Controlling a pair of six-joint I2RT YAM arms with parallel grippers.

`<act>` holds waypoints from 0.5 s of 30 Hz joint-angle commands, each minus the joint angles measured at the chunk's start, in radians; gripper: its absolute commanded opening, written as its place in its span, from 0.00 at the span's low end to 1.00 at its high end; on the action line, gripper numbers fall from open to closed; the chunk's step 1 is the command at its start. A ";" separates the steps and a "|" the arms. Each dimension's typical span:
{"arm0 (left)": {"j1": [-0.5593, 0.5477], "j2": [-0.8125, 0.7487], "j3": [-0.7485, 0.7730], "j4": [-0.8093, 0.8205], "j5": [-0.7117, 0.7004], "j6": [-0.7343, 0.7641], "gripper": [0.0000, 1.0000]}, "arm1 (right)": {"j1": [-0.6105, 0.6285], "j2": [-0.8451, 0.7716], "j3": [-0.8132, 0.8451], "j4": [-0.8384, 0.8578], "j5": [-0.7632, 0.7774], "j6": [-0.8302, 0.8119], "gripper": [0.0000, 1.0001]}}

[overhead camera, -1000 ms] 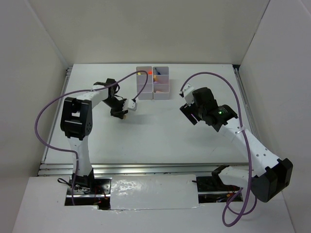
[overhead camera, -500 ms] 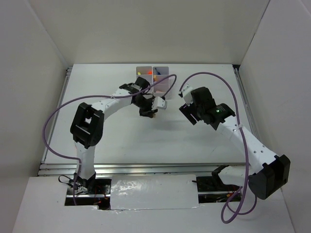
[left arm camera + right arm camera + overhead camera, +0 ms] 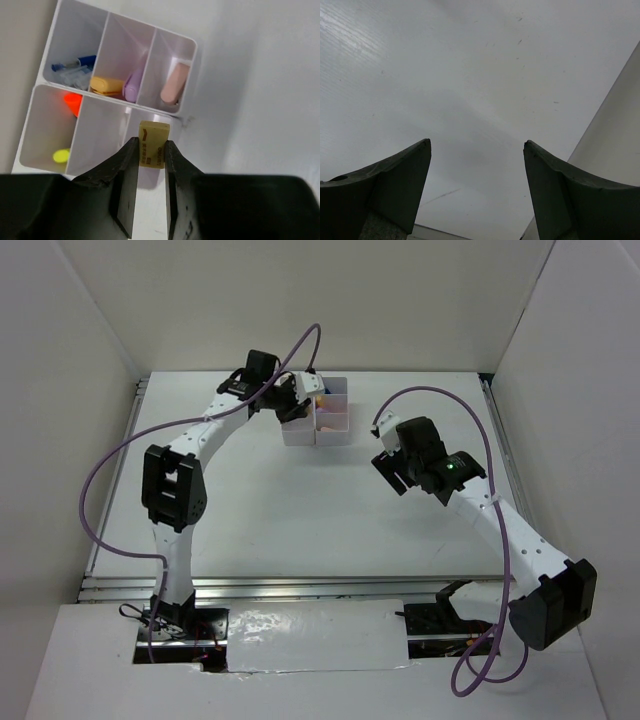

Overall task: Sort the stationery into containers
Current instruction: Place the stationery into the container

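The left end effector (image 3: 151, 149) is clenched on a tan eraser (image 3: 153, 144), its two dark fingers pinching the block by its sides, and it hangs right over the containers (image 3: 127, 47) at the far middle of the desk (image 3: 300, 520). From the wrist view the eraser sits above the near row's end compartment, close to its outer rim; whether it is fully inside that rim I cannot tell. In the far row, one end compartment holds blue pens (image 3: 75, 67), the middle one a yellow-orange piece (image 3: 106, 85) leaning beside a lilac piece (image 3: 132, 85), and the other end a pink piece (image 3: 175, 82). In the near row, the end compartment below the pens shows an orange cap (image 3: 72, 102) and a yellow cap (image 3: 61, 156). To the right of the containers and apart from them, the right end effector (image 3: 390, 465) hangs with its fingers spread wide, gripping nothing, over bare desk. A purple cable (image 3: 120, 455) loops off the left arm.
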 commanded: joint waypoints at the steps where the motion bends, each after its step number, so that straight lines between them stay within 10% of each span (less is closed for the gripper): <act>1: 0.004 0.072 0.073 0.004 0.000 -0.030 0.09 | -0.005 -0.007 0.036 0.006 -0.004 0.010 0.81; 15: 0.031 0.129 0.073 0.003 -0.036 -0.007 0.12 | 0.001 -0.002 0.026 0.014 0.000 0.004 0.82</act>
